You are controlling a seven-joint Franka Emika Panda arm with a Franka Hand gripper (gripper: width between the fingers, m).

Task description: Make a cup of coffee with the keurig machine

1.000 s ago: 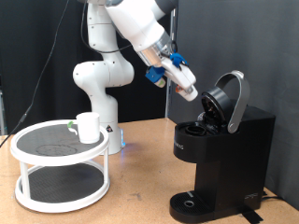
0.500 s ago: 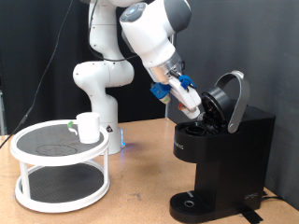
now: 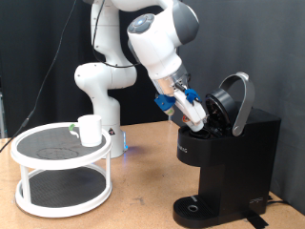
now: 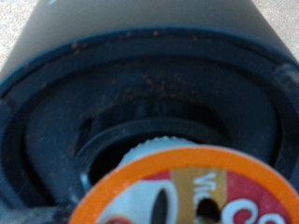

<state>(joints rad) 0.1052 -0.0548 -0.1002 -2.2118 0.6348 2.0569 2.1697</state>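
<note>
The black keurig machine [image 3: 233, 153] stands at the exterior view's right with its domed lid [image 3: 235, 100] hinged open. My gripper [image 3: 200, 121] reaches down into the open top, just above the pod chamber [image 4: 140, 107]. It is shut on a coffee pod [image 4: 201, 191] with an orange-rimmed lid, which fills the near part of the wrist view over the chamber's dark hole. The white cup [image 3: 91, 130] stands on the top tier of a round stand [image 3: 38, 157] at the exterior view's left, far from the gripper. The round drip tray [image 3: 195, 206] is bare.
The handle of the cup on the stand has a green mark. The arm's white base [image 3: 100, 86] rises behind the stand. The wooden table [image 3: 143, 196] runs between stand and machine.
The gripper has moved down, from in front of the open lid to the mouth of the pod chamber. Cup and machine have not moved.
</note>
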